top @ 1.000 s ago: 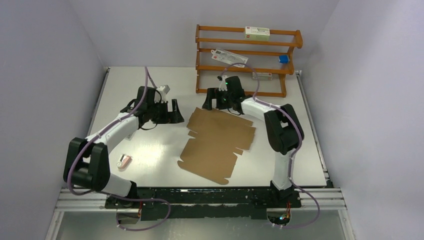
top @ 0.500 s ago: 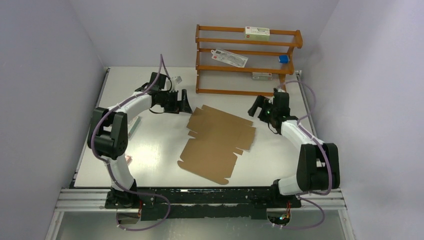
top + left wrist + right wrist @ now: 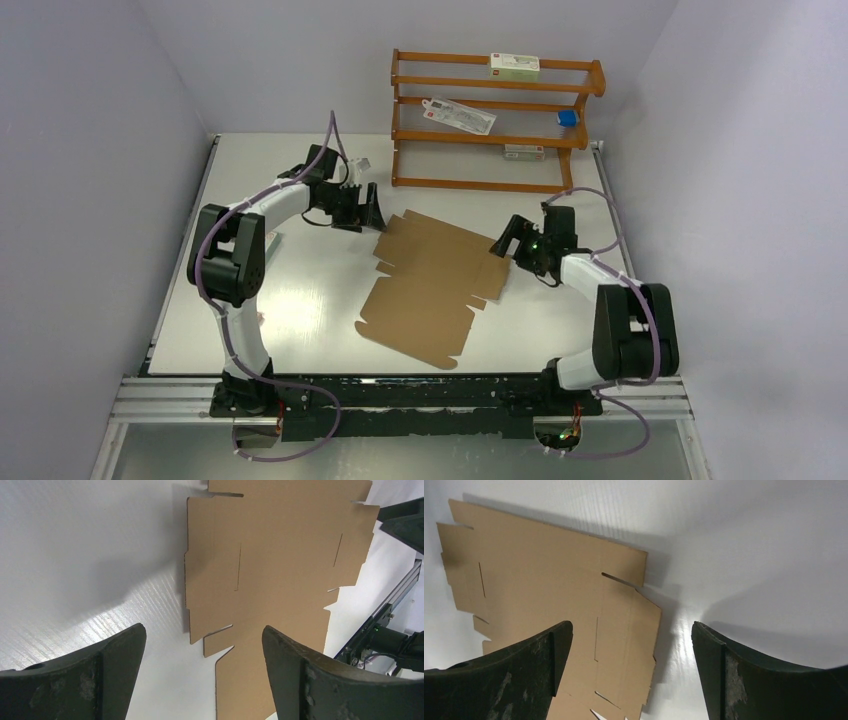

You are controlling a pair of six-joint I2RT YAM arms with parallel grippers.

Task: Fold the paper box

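Cardboard box (image 3: 435, 285) lies flat between your left gripper (image 3: 370, 212) and right gripper (image 3: 505, 239), just ahead of both, jaws apart and empty. Come in low, catching opposite edge flaps evenly.

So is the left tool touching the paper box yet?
Not yet. In the left wrist view one finger of the left tool overlaps the paper box, but is still above it.
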